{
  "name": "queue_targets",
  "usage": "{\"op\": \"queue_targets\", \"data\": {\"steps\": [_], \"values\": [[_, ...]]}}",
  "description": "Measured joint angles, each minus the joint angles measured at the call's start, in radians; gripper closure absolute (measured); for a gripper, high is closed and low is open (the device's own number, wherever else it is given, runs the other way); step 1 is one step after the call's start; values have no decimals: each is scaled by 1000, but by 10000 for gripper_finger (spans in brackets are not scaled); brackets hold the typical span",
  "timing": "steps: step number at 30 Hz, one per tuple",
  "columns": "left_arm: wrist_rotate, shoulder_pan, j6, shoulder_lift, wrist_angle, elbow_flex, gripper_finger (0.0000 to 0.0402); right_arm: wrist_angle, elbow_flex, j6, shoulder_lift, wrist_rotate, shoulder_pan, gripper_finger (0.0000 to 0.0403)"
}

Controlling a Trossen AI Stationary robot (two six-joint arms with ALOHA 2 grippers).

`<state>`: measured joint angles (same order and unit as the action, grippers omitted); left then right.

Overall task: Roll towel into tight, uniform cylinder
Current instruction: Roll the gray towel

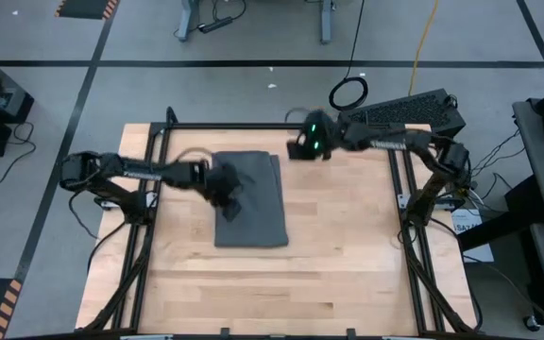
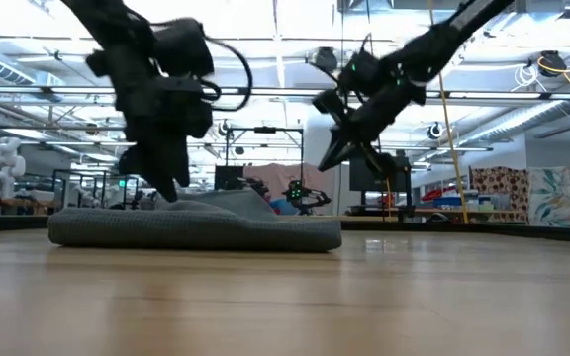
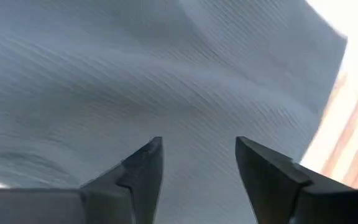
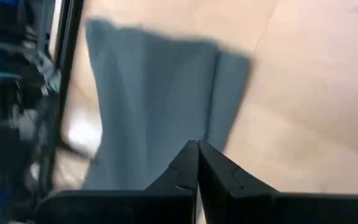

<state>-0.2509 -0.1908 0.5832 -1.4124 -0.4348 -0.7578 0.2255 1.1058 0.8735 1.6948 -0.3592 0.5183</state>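
While the left gripper [image 1: 227, 192] moves parted fingers above the towel [image 1: 258, 203] at frame centre, the right gripper [image 1: 297, 147] hovers closed, upper centre.

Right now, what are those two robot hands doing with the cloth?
Left hand open, moving above dark grey cloth towel. Right hand shut, raised beside it. Towel folded flat, unrolled. Nothing blocking.

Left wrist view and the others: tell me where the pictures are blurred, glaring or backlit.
Left wrist view: the towel fills the frame, soft and streaked, with washed-out glare at the far corner. Right wrist view: the side with the dark frame is smeared, the towel's edges soft. Low view: bright ceiling lights leave both arms as dark silhouettes. High view: even light, slight blur at the left gripper.
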Motion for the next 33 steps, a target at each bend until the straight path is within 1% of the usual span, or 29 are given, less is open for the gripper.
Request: {"op": "queue_targets", "data": {"steps": [2, 4, 5, 8, 11, 13, 15, 19, 22, 28, 33], "values": [[75, 98, 85, 1, 39, 22, 199, -1, 30, -12, 38, -51, 65, 403], [153, 177, 164, 1, 47, 46, 199, 18, 81, -36, 76, -83, 96, 403], [174, 214, 198, 0, 45, 58, 199, 32, 113, -50, 96, -89, 103, 403], [201, 308, 276, -19, 52, 94, 199, 93, 242, -113, 161, -73, 97, 403], [223, 381, 328, -45, 91, 133, 199, 195, 368, -161, 236, -27, 67, 403], [230, 419, 350, -60, 100, 140, 199, 249, 429, -173, 289, -5, 50, 403], [228, 454, 352, -68, 100, 142, 199, 261, 481, -166, 333, -7, 43, 403], [230, 489, 354, -69, 96, 143, 199, 315, 557, -136, 425, -62, 38, 399], [226, 500, 362, -69, 87, 143, 199, 331, 591, -141, 470, -69, 14, 384], [219, 501, 380, -70, 84, 144, 199, 331, 603, -104, 518, -57, -18, 331], [218, 501, 377, -71, 82, 144, 199, 340, 603, -136, 510, -32, -23, 289]]}}
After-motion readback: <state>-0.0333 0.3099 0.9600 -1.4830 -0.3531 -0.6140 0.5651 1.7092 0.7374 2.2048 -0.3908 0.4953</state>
